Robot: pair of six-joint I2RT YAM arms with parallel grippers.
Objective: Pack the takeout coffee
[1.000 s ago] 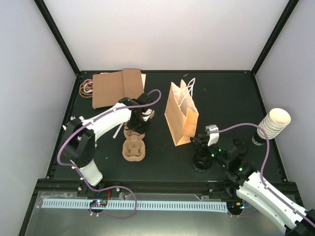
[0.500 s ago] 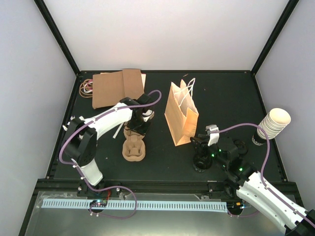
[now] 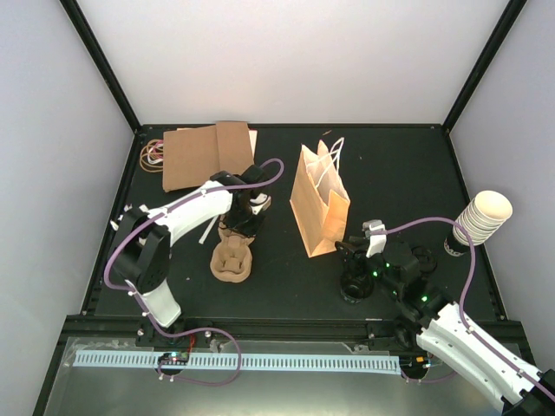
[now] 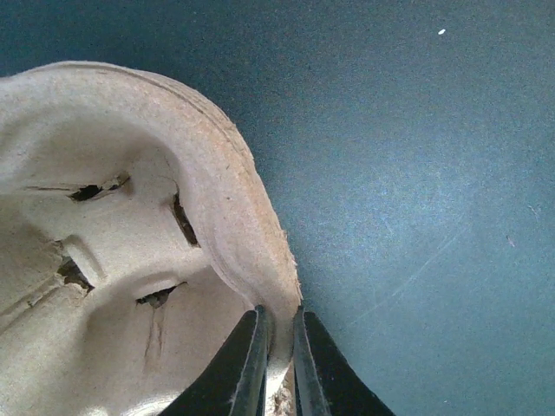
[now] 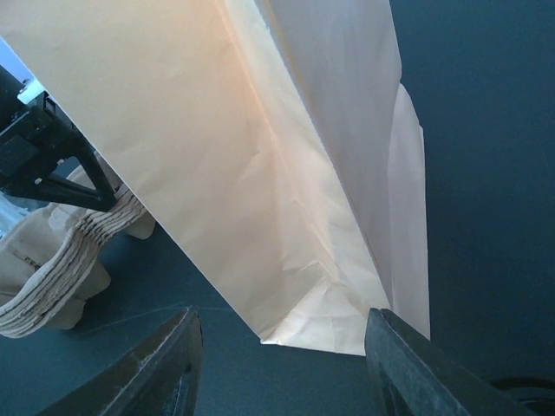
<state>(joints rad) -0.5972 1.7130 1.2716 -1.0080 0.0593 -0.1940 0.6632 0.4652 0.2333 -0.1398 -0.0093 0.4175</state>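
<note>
Left fingers (image 4: 251, 364) clench the pulp tray (image 4: 130, 217) rim, apparently positioning it on the desk (image 3: 390, 173), right fingers (image 5: 165, 364) released; next it probably needs steadying for takeout coffee (image 3: 355, 287).

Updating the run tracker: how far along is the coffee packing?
Done: nothing packed; the tray pockets in view hold no cups. In hand: left gripper is pinched on the tray rim; right gripper hangs open beside the upright paper bag. Left: load cups, then probably bag the tray.
</note>
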